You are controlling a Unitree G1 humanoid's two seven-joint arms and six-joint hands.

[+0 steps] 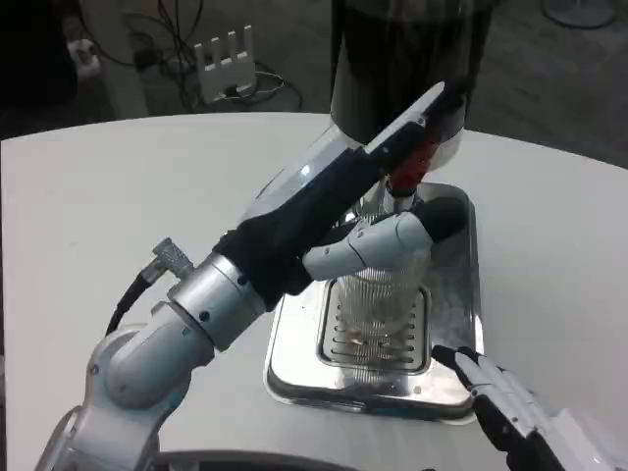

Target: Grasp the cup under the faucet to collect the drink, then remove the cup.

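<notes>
- A clear ribbed cup (378, 299) stands upright on the slotted grate of a shiny metal drip tray (294, 378), directly below the dark drink dispenser (407, 59) and its red faucet (410, 169), toward the far edge of the white table (108, 196).
- The left hand (388, 240) reaches across from the picture's left, its white-and-black fingers open near the faucet, holding nothing.
- The right hand (505, 402) hovers at the tray's near right corner, fingers stretched out and slightly apart, holding nothing.
- A white router with upright antennas sits on the floor beyond the table's far edge.
</notes>
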